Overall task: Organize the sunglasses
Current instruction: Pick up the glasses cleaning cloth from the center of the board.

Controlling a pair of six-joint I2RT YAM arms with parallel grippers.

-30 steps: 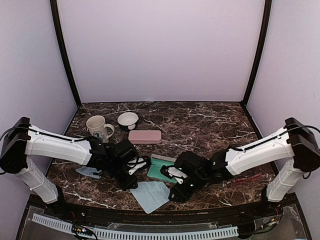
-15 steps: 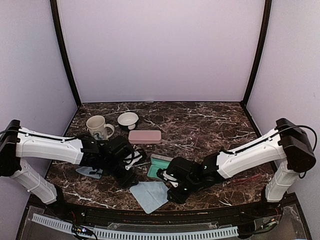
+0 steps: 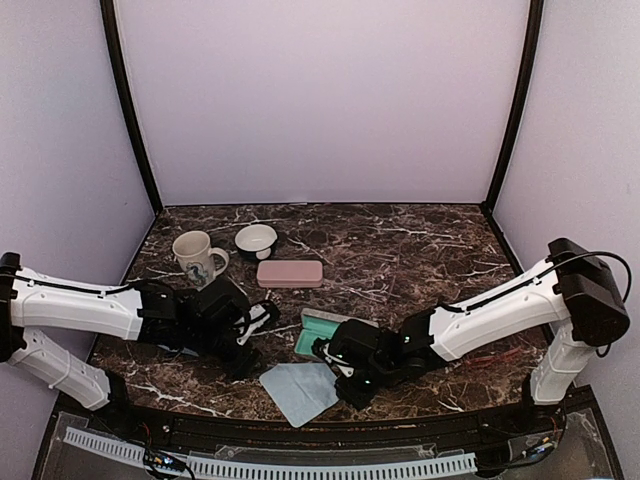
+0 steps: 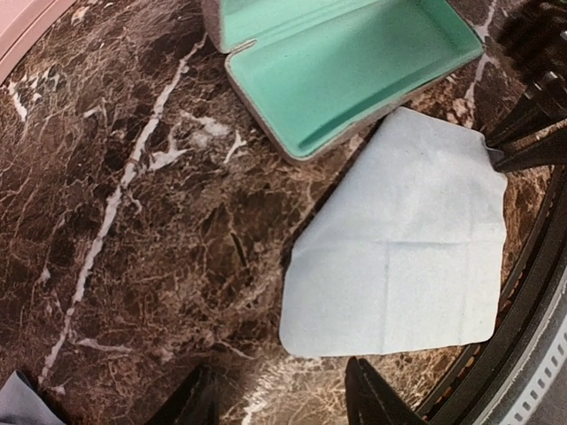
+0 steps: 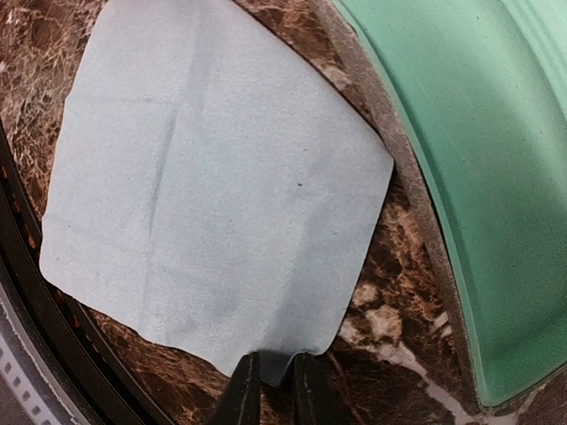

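Pinching: right pincer (image 5: 273,370) is clenched on the right edge of the light-blue cloth (image 5: 204,177), lower centre.
Idle side: left pincer (image 4: 283,394) released, empty, above the table (image 4: 133,221).
Case: open case (image 4: 354,62) shows a bare green lining.
Glasses: red sunglasses (image 3: 493,357) apparently lie at lower right, under the right arm; black pair not made out.
Progress: early; nothing cased yet.

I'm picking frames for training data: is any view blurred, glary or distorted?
Top external: even, soft light, no glare; the near edge of the table bows from the wide lens. Left wrist: light-blue cloth and open case sharp, no glare. Right wrist: very close, the cloth's texture crisp, no blur.
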